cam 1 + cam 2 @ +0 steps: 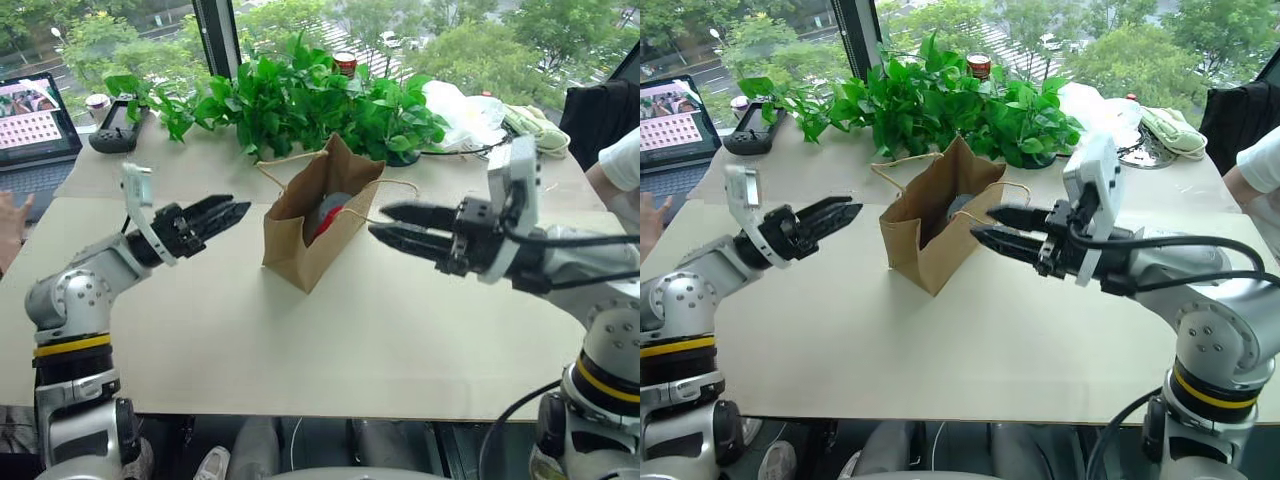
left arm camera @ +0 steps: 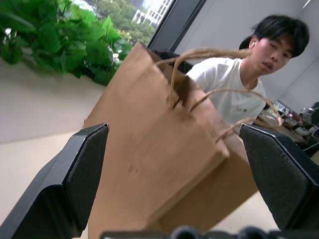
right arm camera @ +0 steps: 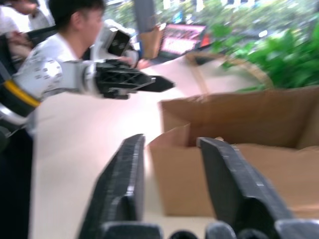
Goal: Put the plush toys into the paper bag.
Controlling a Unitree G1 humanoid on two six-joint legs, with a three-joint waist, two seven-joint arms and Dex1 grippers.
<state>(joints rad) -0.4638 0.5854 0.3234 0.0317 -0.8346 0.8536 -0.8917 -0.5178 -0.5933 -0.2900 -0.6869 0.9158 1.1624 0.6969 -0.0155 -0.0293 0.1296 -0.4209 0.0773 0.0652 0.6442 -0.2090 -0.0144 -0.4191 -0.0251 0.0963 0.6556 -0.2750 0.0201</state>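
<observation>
Table: pale tan top; its far edge runs along the window.
Plants: a row of leafy green plants along the far edge.
Paper bag: brown, upright near the middle of the table, mouth open upward, tan cord handles looped at the top; nearer the far edge than the near one.
Left gripper: hovers over the table on the bag's left, pointing at it, apart from the paper; jaws spread wide with nothing between them.
Right gripper: hovers level on the bag's right, tips just beside the bag's mouth; fingers stand a small gap apart, gripping nothing.
Plush toys: both inside the bag, red chili and grey-white ball showing through its mouth.
</observation>
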